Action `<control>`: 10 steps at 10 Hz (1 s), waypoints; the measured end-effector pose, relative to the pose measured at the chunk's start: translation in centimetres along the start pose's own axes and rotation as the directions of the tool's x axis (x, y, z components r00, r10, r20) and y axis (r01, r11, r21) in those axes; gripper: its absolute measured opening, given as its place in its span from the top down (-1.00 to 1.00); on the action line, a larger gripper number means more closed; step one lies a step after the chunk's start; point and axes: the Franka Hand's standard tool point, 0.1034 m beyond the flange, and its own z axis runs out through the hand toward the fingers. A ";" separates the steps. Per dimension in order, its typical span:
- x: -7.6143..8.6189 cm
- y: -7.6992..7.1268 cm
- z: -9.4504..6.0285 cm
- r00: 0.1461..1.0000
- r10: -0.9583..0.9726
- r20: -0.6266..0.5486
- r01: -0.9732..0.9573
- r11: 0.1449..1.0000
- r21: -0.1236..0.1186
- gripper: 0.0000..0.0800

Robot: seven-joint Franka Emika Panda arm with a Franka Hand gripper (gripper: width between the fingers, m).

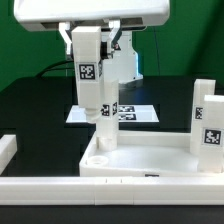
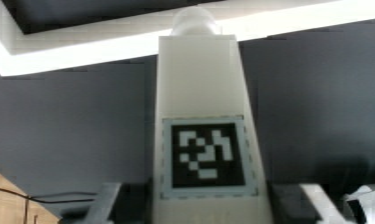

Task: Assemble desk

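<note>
The tool point(image 1: 88, 40) clamps a leg point(image 1: 95, 90) near its tagged upper end, upright, foot above the top's point(image 1: 150, 160) corner. Stiff, light, smooth plastic; flat sides suit gripping.

White leg block point(image 2: 202, 120) fills centre of wrist view, long and upright, black-and-white square tag point(image 2: 207, 155) on its facing side. Its rounded far tip hangs above a white rimmed surface point(image 2: 95, 45) over the black table point(image 2: 68, 130). Grey fingers point(image 2: 113, 205) sit on either side of the leg at its near end, gripping it.
</note>
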 end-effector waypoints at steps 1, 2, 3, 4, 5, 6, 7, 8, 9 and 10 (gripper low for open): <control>0.0 0.3 0.0 1.000 0.002 0.000 -0.002 1.000 -0.002 0.27; -0.1 1.8 -0.2 0.999 -0.044 -0.001 0.044 0.999 -0.006 0.27; -0.2 2.9 -0.1 0.999 -0.031 -0.009 0.030 1.000 -0.008 0.27; -0.4 2.5 0.2 0.999 -0.035 -0.031 0.034 0.999 -0.015 0.27; -0.6 2.3 0.4 0.998 -0.037 -0.041 0.036 0.999 -0.017 0.27; -0.5 2.5 0.4 0.998 -0.035 -0.057 0.033 0.999 -0.026 0.27; -0.7 2.7 0.9 0.995 -0.045 -0.092 0.040 0.998 -0.057 0.27; -1.4 2.6 2.0 0.993 -0.054 -0.104 0.046 0.996 -0.077 0.27; -1.7 2.6 2.3 0.993 -0.054 -0.103 0.046 0.996 -0.078 0.27; -1.9 2.3 2.5 0.992 -0.053 -0.114 0.044 0.995 -0.085 0.27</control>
